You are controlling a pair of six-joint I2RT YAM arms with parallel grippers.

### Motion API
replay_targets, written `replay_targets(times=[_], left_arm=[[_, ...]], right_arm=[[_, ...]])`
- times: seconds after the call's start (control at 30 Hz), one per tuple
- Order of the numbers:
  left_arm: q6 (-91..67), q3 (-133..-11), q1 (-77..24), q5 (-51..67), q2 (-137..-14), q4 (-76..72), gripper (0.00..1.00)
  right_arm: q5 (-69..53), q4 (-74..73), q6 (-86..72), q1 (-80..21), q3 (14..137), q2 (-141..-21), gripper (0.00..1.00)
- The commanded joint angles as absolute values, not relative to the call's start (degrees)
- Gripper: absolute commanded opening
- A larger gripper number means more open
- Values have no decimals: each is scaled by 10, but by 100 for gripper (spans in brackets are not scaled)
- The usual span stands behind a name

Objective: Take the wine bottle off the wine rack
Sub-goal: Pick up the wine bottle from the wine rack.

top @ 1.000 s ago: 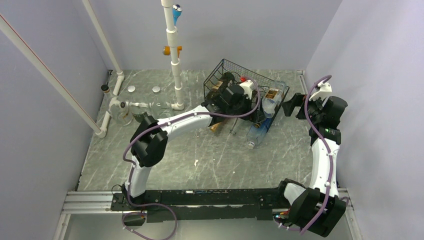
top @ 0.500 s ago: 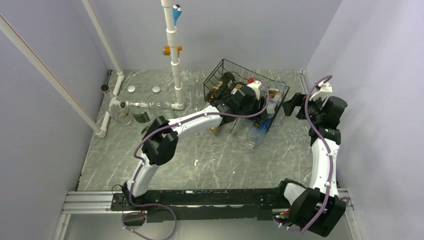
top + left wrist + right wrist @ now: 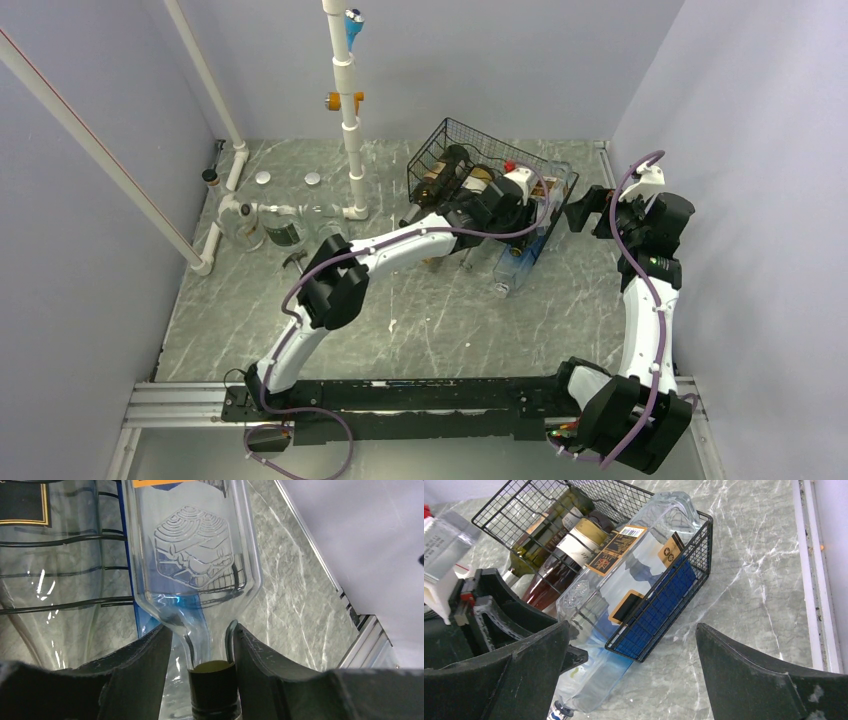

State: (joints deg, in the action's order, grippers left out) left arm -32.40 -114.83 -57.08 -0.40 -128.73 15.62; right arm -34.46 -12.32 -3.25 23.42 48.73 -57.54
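Left jaws just narrowed round the clear bottle's (image 3: 195, 555) neck jutting from the wine rack (image 3: 524, 500), pinch uncertain, pull-out next; right jaws spread.

1. The desk (image 3: 420, 330) has a grey marbled top; a metal rail (image 3: 180, 400) runs along its near edge.
2. The black wire wine rack (image 3: 440, 150) stands at the far edge, right of the middle.
3. A blue-tinted bottle (image 3: 515, 265) lies at the rack's near side, its neck pointing toward the near edge.
4. A white pipe frame plants one foot (image 3: 355, 210) left of the rack and another (image 3: 205, 262) by the left edge.
5. Clear glass vessels (image 3: 283, 225) cluster between those feet.
6. Two round silver lids (image 3: 263, 178) lie near the far left corner.
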Motion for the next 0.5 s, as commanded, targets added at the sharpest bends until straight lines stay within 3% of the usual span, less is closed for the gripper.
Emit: replay_targets(times=[0.0,0.47], left_arm=[[-326,-1189,-580,-19,-1304,166,53],[-326,-1223,-581,-33,-1337,179,53]], right_arm=[[-338,-97,-42,236,484,-570,100],[-338,-96,-40,236,484,-567,100]])
